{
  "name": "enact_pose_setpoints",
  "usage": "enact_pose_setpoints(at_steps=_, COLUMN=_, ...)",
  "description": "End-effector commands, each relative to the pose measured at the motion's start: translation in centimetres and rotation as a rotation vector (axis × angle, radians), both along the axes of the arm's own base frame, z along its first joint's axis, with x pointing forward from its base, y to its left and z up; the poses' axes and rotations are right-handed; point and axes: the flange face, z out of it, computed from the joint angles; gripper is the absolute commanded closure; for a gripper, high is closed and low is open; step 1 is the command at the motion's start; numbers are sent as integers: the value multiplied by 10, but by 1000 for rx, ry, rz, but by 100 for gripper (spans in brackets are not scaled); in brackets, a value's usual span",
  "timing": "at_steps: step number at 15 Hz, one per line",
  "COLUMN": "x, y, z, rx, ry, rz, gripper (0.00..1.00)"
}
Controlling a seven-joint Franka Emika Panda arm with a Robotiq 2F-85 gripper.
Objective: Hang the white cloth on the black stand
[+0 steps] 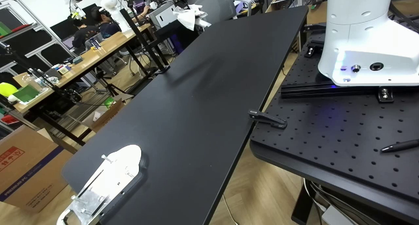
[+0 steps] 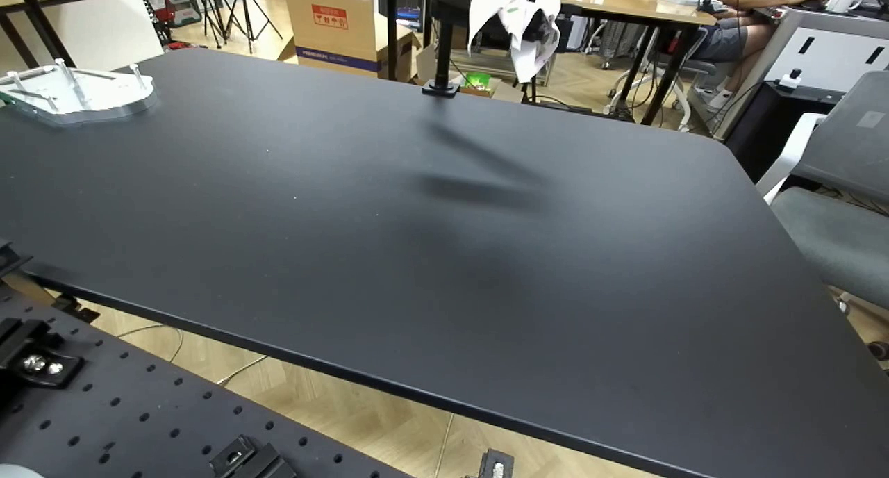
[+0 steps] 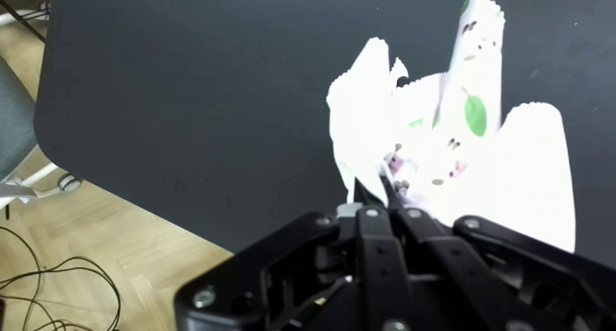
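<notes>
One bunched cloth (image 3: 452, 153) is pinched in the nearly closed gripper (image 3: 378, 189), beside the stand (image 2: 443, 55), near its crossbar (image 2: 458, 5); whether they touch is unclear. Best settle folds down both sides of the crossbar before letting go, then back off straight up.

Mid-frame in the wrist view, the white cloth (image 3: 452, 133) partly hides the tips of the pincer (image 3: 373, 187). In an exterior view, the top edge crops the black stand (image 2: 444, 47).
</notes>
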Motion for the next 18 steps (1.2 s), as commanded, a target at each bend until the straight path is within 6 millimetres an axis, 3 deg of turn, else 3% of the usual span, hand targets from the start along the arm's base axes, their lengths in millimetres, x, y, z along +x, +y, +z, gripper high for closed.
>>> enact_pose_setpoints(at_steps=1, x=0, y=6, z=9, rx=-5, ry=-18, rz=24, gripper=100)
enact_pose_setpoints(at_steps=3, x=0, y=10, z=11, rx=-6, ry=-23, rz=33, gripper=100)
enact_pose_setpoints(at_steps=4, x=0, y=12, z=11, rx=-6, ry=-21, rz=34, gripper=73)
enact_pose_setpoints(at_steps=6, x=-1, y=15, z=14, rx=-8, ry=-25, rz=42, gripper=68)
enact_pose_setpoints(at_steps=15, x=-9, y=29, z=63, rx=-37, ry=-85, rz=57, gripper=6)
enact_pose_setpoints(at_steps=18, x=-13, y=34, z=77, rx=-34, ry=-94, rz=63, gripper=0)
